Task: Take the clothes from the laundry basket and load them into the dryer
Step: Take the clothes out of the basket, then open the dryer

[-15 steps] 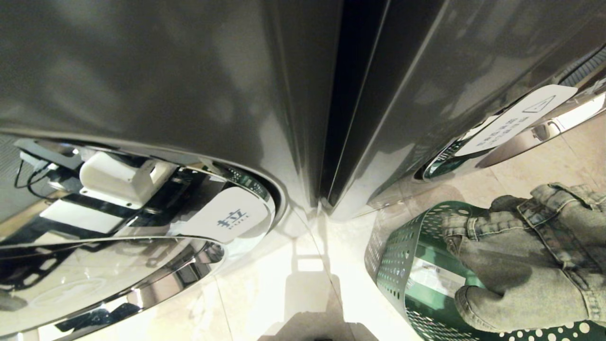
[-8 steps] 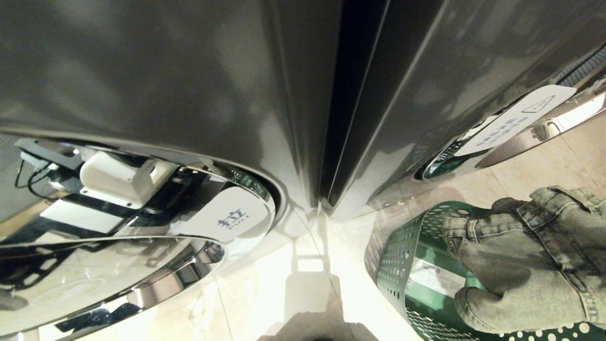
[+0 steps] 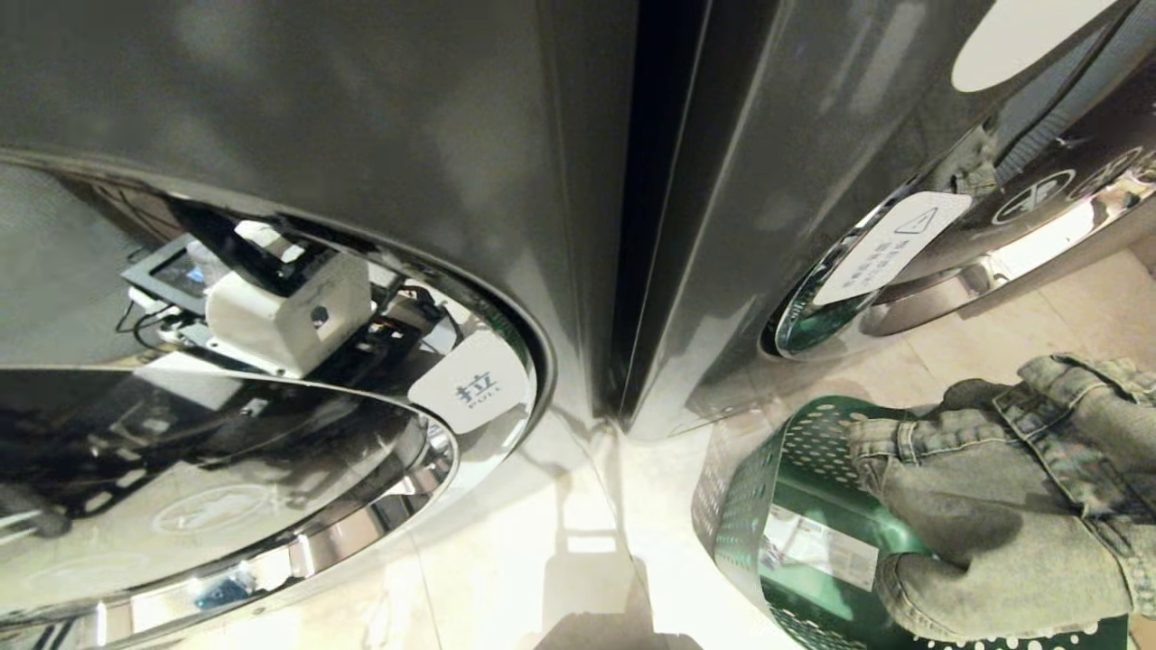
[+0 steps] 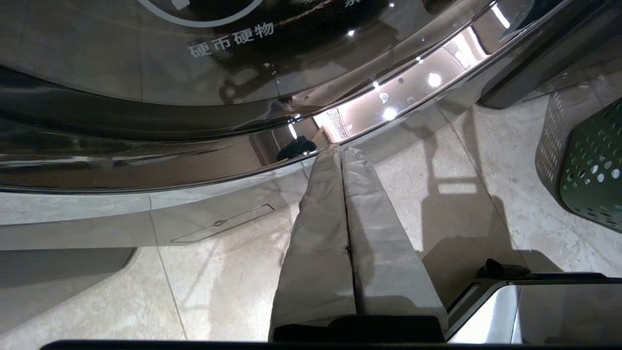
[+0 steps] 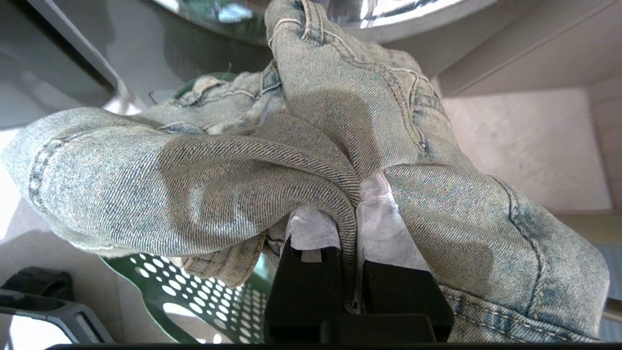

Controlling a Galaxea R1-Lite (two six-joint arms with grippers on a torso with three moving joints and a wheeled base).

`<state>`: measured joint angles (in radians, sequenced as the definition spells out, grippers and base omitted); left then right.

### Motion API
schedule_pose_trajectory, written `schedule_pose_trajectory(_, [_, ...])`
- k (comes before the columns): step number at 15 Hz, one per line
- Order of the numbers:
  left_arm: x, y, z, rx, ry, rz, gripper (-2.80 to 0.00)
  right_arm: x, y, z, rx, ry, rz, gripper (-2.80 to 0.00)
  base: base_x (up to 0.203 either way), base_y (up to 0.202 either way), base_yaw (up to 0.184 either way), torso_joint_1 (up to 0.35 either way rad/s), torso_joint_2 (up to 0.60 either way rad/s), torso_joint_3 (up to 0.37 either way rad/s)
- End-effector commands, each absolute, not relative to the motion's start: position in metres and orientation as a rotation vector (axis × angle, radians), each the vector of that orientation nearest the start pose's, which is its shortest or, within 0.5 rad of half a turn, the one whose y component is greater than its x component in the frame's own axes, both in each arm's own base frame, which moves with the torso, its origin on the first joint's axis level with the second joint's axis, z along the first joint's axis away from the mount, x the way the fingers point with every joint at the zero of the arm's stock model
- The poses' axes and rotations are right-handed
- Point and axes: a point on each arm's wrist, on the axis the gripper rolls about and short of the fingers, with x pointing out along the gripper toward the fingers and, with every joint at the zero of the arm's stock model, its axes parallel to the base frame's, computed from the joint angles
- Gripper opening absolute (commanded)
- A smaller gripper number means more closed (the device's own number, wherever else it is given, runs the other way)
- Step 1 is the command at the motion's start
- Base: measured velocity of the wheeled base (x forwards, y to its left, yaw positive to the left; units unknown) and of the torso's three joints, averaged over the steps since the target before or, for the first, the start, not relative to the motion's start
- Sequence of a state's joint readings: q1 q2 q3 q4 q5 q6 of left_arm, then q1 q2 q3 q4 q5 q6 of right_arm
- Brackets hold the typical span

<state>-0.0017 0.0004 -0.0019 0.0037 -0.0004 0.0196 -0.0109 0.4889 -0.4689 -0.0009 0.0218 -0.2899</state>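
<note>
The clothes in view are one pair of faded blue jeans [image 3: 1011, 506], bunched over the green perforated laundry basket [image 3: 768, 487] on the floor at the lower right. My right gripper [image 5: 351, 209] is shut on a fold of the jeans [image 5: 204, 184], with the basket [image 5: 194, 301] below it. That gripper is hidden behind the denim in the head view. Two dark grey machines stand side by side; which one is the dryer I cannot tell. My left gripper [image 4: 340, 150] is shut and empty, parked low by the left machine's chrome door rim [image 4: 398, 97].
The left machine's round door [image 3: 271, 506] carries a "PULL" label [image 3: 474, 393]. The right machine's door [image 3: 912, 289] bears a white warning sticker [image 3: 890, 248]. A narrow dark gap [image 3: 650, 208] separates the machines. Pale tiled floor [image 3: 578, 542] lies between the basket and the left door.
The head camera has tilted, so the whole scene has shifted and more of both doors shows. The jeans remain over the basket in the right gripper. The left arm is still.
</note>
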Motion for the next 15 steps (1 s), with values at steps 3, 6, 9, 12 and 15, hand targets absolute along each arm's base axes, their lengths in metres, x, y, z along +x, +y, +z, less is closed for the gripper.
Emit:
schedule_pose_trajectory(3, [-0.023,0.000,0.076,0.020,0.000,-0.003,-2.80,0.006,0.001,0.221,-0.290,-0.041,0.034,-2.80,0.000,0.000,0.000,-0.002,0.00,0.207])
schedule_pose_trajectory(6, [-0.023,0.000,0.076,0.020,0.001,-0.003,-2.80,0.002,0.002,0.232,-0.291,-0.078,0.071,-2.80,0.000,0.000,0.000,-0.001,0.00,0.201])
schedule_pose_trajectory(9, [-0.023,0.000,0.075,0.020,0.002,-0.003,-2.80,0.001,0.002,0.246,-0.294,-0.113,0.086,-2.80,0.000,0.000,0.000,0.000,0.00,0.200])
schedule_pose_trajectory(12, [-0.023,0.000,0.075,0.020,0.001,-0.003,-2.80,0.009,0.004,0.266,-0.299,-0.140,0.173,-2.80,0.000,0.000,0.000,0.002,0.00,0.201])
schedule_pose_trajectory(15, [-0.023,0.000,0.076,0.020,0.000,-0.003,-2.80,0.012,0.006,0.268,-0.300,-0.139,0.229,-2.80,0.000,0.000,0.000,0.002,0.00,0.206])
